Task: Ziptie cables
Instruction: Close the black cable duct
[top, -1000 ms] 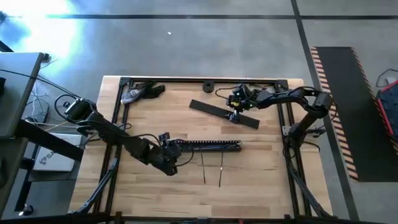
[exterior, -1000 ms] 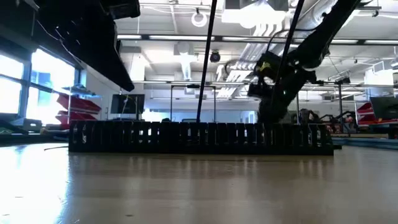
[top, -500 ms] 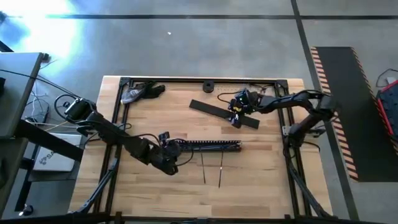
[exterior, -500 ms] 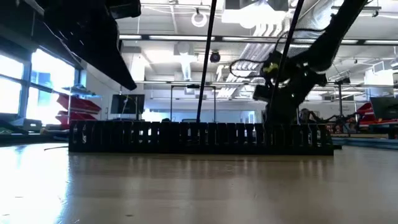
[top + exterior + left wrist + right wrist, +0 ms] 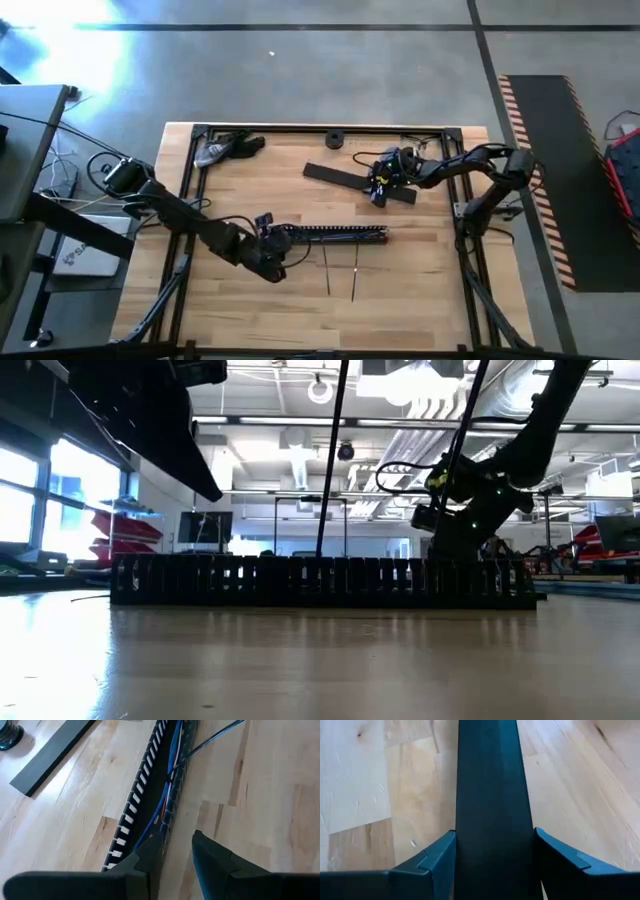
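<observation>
Right end effector (image 5: 495, 865) fingers apart astride flat black strip (image 5: 490, 795), left end effector (image 5: 175, 852) apart at slotted duct (image 5: 155, 785) holding cables (image 5: 167, 785)

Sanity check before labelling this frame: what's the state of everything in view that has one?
left gripper: open, at the slotted duct's end.
right gripper: open, straddling the flat strip.
slotted duct: uncovered, lying on the table.
cables: laid inside the duct, one blue one straying out, not tied.
flat strip: lying flat, apart from the duct.
two thin strands: loose beside the duct.
</observation>
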{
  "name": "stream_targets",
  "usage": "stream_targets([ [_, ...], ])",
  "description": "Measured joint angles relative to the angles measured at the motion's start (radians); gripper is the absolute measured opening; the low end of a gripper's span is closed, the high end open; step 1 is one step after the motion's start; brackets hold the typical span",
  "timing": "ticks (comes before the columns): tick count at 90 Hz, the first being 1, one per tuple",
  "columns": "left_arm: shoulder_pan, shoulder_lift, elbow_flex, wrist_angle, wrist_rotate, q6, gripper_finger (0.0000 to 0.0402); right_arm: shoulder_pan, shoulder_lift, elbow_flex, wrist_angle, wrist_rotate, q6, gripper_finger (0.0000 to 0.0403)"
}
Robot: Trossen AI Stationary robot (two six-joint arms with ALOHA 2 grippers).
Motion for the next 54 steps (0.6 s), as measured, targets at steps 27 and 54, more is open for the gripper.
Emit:
stream_targets([
  [27, -0.018, -0.08, 0.001, -0.005, -0.033, -0.068, 0.0085, 0.048, -0.225, -0.016, -0.131, -0.01, 0.096, 0.0207],
  [54, -0.053, -0.202, 0.002, 0.0, -0.206, -0.062, 0.0085, 0.166, -0.464, 0.057, -0.286, -0.014, 0.134, 0.0207],
])
